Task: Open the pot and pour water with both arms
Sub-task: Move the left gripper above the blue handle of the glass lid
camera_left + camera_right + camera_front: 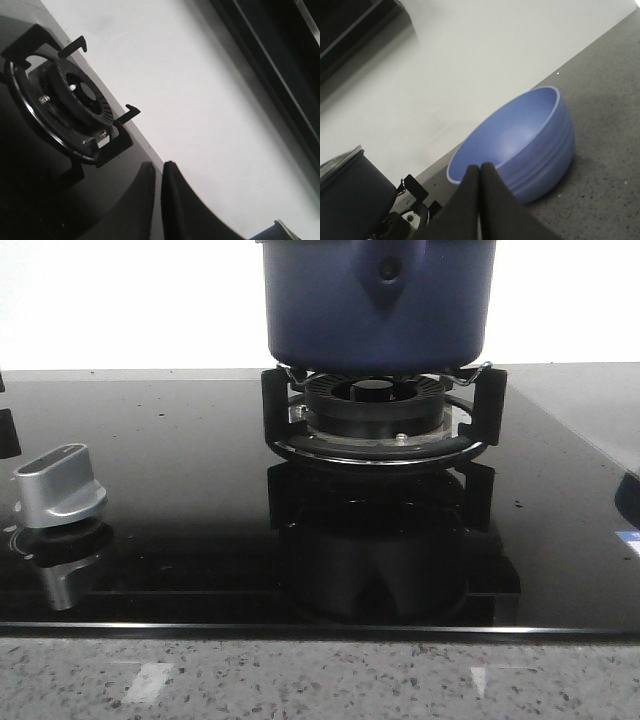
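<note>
The pot [380, 300], dark blue with a pointed handle mount [388, 275], stands on the black burner grate [375, 405] at the back centre; its top is cut off by the front view's edge. Part of its dark wall [345, 200] shows in the right wrist view, with a pale rim above it. My right gripper [480, 167] is shut and empty, hanging in front of a blue bowl [520, 145], to the side of the pot. My left gripper [159, 167] is shut and empty over the glass hob near an empty burner [75, 100]. Neither gripper shows in the front view.
A silver knob [58, 485] sits on the black glass hob [180, 540] at the left. The grey speckled counter [600, 190] holds the bowl to the right of the hob. A white wall [200, 100] stands close behind the hob.
</note>
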Controlling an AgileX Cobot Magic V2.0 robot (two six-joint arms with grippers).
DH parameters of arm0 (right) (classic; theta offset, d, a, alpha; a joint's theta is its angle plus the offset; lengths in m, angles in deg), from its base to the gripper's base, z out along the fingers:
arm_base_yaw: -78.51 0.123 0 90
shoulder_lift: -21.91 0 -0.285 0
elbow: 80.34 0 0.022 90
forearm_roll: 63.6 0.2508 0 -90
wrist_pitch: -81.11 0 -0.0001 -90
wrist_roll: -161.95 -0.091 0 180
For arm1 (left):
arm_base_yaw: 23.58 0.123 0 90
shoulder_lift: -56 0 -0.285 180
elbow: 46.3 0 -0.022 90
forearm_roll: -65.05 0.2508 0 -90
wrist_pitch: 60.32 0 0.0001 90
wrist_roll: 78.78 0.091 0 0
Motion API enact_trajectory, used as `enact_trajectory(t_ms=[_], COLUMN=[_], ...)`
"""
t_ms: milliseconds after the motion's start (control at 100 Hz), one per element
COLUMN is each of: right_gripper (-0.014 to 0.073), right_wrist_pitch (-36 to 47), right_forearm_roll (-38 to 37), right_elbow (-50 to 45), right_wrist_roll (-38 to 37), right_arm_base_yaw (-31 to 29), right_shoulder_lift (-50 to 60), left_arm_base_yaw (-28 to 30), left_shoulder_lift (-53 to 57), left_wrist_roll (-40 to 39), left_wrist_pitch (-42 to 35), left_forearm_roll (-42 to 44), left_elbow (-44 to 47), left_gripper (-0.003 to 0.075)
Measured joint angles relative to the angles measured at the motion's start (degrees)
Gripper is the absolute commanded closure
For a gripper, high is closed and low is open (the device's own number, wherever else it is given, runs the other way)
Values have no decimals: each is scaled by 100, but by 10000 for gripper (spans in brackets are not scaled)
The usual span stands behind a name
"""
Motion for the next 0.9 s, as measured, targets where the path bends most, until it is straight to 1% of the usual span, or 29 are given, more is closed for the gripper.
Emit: enact_trajectory(t_ms=[50, 140, 280, 440, 510, 570, 630, 650, 700, 720, 750, 790, 800, 840, 900], right_gripper=[663, 663, 663, 663, 659, 659, 654, 649, 603, 586, 533, 468, 440, 356, 253], right_wrist_pitch=[-145, -650, -1627, -2518, -2756, -2849, -2906, -2902, -2909, -2909, -2924, -2947, -2955, -2985, -2995], right_forearm_roll=[14, -158, -1007, -2137, -2544, -2808, -2941, -2969, -2998, -3012, -3036, -3037, -3037, -3046, -3049], right_elbow=[94, 503, 1429, 2292, 2590, 2789, 2932, 2957, 3024, 3029, 3055, 3081, 3092, 3103, 3117], right_wrist_roll=[0, 0, 0, 0, 0, 0, 0, 0, 0, 0, 0, 0, 0, 0, 0], right_arm_base_yaw=[0, 0, 9, 9, 9, 9, 9, 9, 9, 9, 9, 9, 9, 9, 9], right_shoulder_lift=[0, 0, -208, -871, -1126, -1276, -1378, -1390, -1414, -1414, -1423, -1423, -1423, -1423, -1423], left_arm_base_yaw=[0, 0, -21, -21, -47, -154, -350, -400, -628, -688, -839, -1020, -1049, -1228, -1462], left_shoulder_lift=[0, 0, -310, -1119, -1547, -1816, -2071, -2126, -2352, -2410, -2559, -2747, -2779, -2965, -3244], left_wrist_roll=[0, 130, 676, 1690, 2275, 2613, 2752, 2780, 2821, 2834, 2860, 2886, 2920, 2961, 3047], left_wrist_pitch=[257, 963, 1821, 2492, 2741, 2802, 2780, 2759, 2683, 2646, 2615, 2599, 2589, 2588, 2580], left_forearm_roll=[116, 673, 1556, 2214, 2326, 2355, 2355, 2355, 2345, 2344, 2333, 2337, 2337, 2331, 2322], left_elbow=[-50, -418, -1432, -2508, -2865, -3086, -3204, -3227, -3266, -3277, -3277, -3300, -3300, -3336, -3439], left_gripper=[740, 740, 740, 728, 663, 563, 448, 425, 346, 331, 302, 287, 286, 286, 286])
